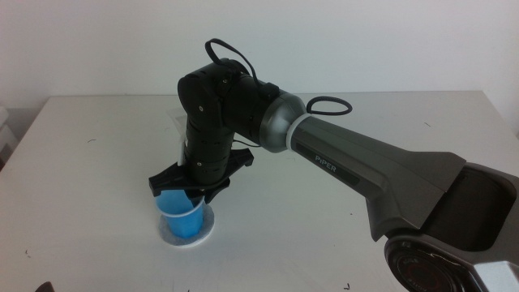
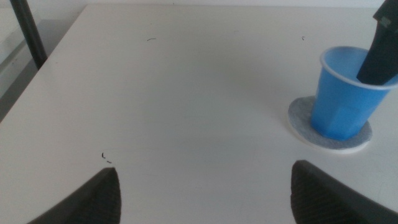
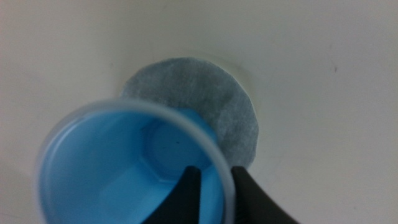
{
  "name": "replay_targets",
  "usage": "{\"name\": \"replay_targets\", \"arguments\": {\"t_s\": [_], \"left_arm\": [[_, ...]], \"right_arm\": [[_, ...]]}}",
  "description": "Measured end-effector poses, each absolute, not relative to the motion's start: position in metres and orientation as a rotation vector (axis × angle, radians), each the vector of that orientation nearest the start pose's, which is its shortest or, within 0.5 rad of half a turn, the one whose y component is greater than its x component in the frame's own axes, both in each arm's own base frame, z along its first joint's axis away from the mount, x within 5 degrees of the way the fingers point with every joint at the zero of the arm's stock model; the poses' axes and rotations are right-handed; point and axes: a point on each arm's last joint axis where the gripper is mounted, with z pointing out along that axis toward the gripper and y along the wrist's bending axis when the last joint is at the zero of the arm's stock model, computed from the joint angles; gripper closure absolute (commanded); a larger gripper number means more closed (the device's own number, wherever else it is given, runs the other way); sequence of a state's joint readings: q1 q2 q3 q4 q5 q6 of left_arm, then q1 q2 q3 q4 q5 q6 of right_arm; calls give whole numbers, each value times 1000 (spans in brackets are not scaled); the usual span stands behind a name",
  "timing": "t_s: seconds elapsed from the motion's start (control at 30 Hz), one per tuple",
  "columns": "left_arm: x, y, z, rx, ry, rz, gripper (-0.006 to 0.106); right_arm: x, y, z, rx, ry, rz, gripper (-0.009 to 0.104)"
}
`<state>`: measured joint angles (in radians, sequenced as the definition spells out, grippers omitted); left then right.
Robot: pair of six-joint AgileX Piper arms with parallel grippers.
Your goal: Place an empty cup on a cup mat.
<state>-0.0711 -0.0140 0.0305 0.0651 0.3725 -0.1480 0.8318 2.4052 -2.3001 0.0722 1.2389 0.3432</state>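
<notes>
Jaws of the right gripper [image 3: 214, 186] pinch the pale rim of the small bright blue plastic cup [image 1: 183, 221], one dark finger inside the wall and one outside, as the arm reaches in from 3 o'clock toward the table's [image 1: 97, 162] 7 o'clock area. That cup stands upright on the flat round mottled grey cup mat [image 3: 211, 99], its base touching the disc, with grey showing beyond it toward 1 o'clock in the right wrist view. Away from both, the left gripper [image 2: 205, 193] waits low over bare white tabletop, its jaws spread wide and holding nothing.
</notes>
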Motion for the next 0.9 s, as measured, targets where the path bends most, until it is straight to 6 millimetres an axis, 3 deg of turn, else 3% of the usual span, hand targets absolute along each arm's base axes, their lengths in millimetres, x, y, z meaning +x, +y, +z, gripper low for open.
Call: {"name": "replay_targets", "arguments": {"t_s": [0.27,0.47,0.57,0.73,0.9], "left_arm": [[53,-2,170,-32,1872,-87,-5],[53,-2,170,-32,1872,-87,-5],[53,-2,170,-32,1872,-87,-5],[53,-2,170,-32,1872,-87,-5],[53,-2,170,-32,1872,-87,-5]], "right_arm": [[347,386,239,-656,2738,371,36],[348,380,267,-627,2678,412,28],[351,363,300,-582,2623,439,28],[345,319,357,-502,2544,425,28],[330,266,393,-420,2526,364,28]]}}
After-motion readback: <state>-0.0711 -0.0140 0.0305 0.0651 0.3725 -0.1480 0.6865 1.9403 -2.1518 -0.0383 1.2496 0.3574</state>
